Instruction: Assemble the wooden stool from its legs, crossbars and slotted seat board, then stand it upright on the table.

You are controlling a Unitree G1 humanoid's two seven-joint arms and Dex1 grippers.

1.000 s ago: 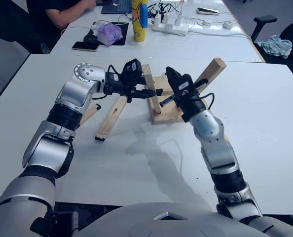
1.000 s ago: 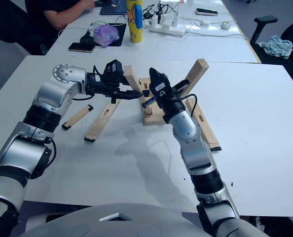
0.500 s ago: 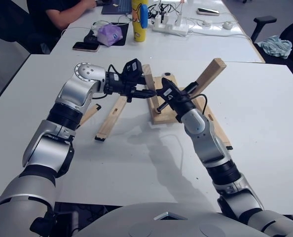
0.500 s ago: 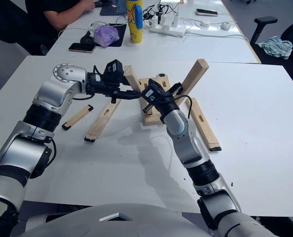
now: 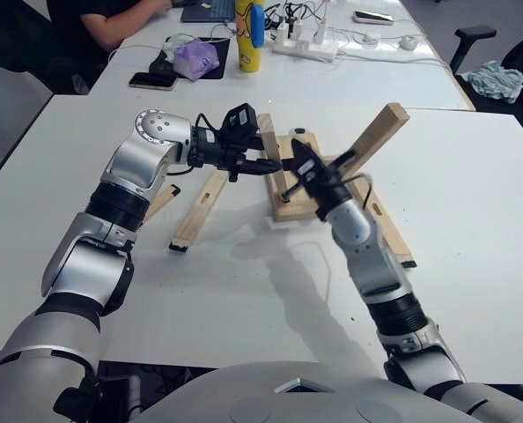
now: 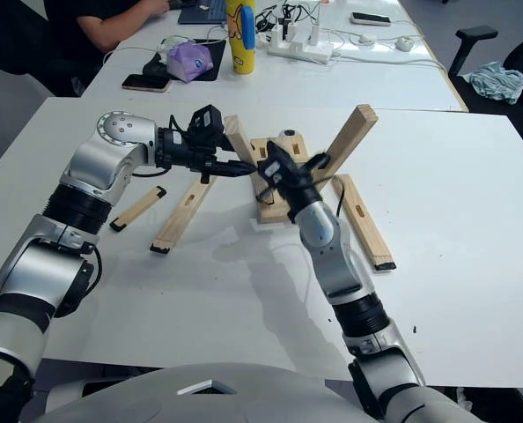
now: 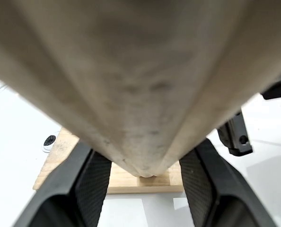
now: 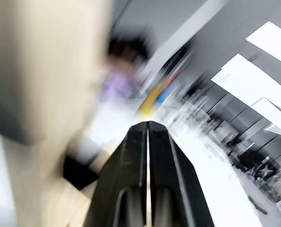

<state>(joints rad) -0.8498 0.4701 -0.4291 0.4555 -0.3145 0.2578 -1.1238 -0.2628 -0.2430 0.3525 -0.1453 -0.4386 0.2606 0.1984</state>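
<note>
The slotted seat board (image 5: 304, 204) lies flat on the white table. A wooden leg (image 5: 270, 150) stands tilted in it, and my left gripper (image 5: 267, 165) is shut on that leg; in the left wrist view the leg (image 7: 140, 85) sits between the dark fingers (image 7: 91, 182). A second leg (image 5: 378, 134) leans up out of the board's right side. My right gripper (image 6: 276, 166) hangs over the board between the two legs, close to the left gripper's tip. Its fingers (image 8: 147, 142) are pressed together with nothing between them.
A loose leg (image 5: 200, 208) and a short crossbar (image 5: 160, 203) lie left of the board. Another slotted piece (image 5: 386, 227) lies on the right. A yellow bottle (image 5: 249, 35), a phone (image 5: 152, 82) and a power strip (image 5: 305, 48) sit on the far table.
My right gripper has swung left and down over the board, ending close to the leg held by the left gripper. The left arm and its leg have stayed put.
</note>
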